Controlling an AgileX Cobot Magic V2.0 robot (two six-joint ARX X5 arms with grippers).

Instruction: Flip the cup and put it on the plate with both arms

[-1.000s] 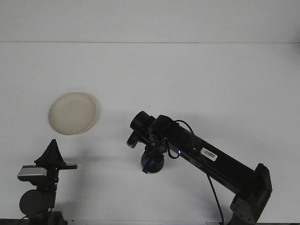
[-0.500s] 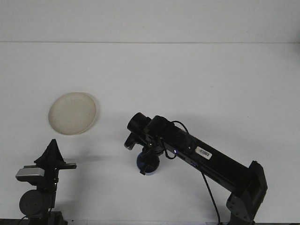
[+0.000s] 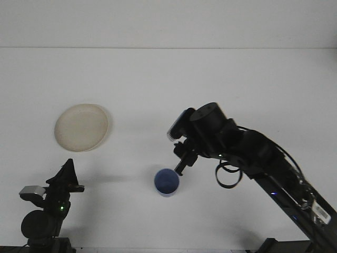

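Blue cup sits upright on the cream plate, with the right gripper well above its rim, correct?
Not on the plate. In the front view the blue cup stands upright on the bare table, well right of the cream plate; the right gripper is well above its rim.

A blue cup (image 3: 167,182) and cream plate (image 3: 82,127) sit on a white table (image 3: 210,79) beside black arms.

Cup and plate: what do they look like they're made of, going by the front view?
The blue cup looks like plastic: an even, opaque colour and a thin rim, with a matte to slightly satin surface. The cream plate also looks like plastic or melamine, with a pale, faintly translucent tone, a low raised rim and no glaze glare, though matte ceramic cannot be ruled out.
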